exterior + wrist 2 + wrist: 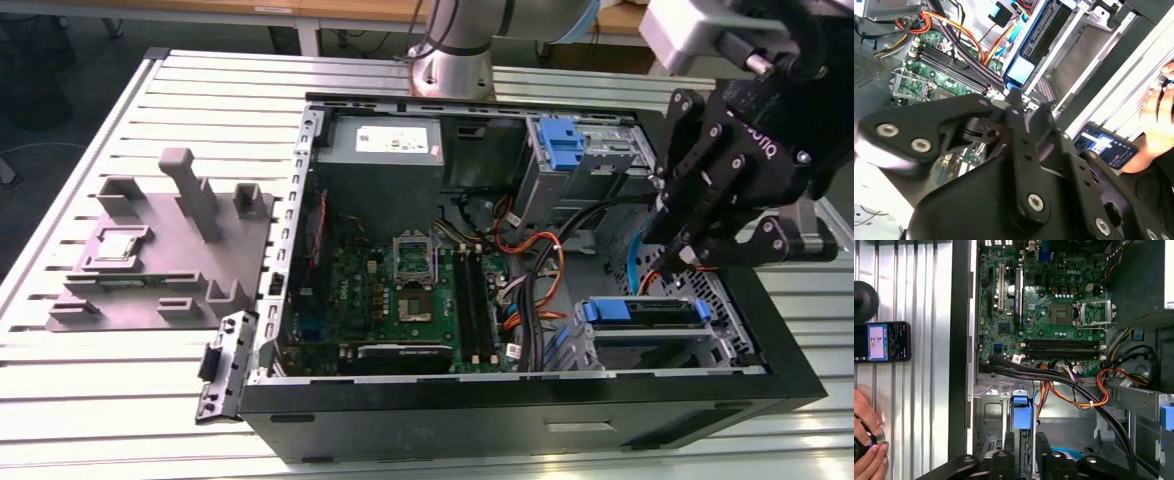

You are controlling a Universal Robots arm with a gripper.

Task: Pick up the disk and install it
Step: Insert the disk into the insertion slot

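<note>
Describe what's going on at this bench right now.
A robot arm's gripper hangs over the drive-bay corner of an open computer case, just above the disk, which appears to sit in its bay with a blue rail showing. Off to the side, a person's hand is on the slatted table near a phone.

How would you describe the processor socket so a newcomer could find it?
Look into the open black computer case on the slatted table and find the green motherboard on its floor. Beside the long black memory slots sits the processor socket: the only square recess, with its metal frame swung open next to it.
</note>
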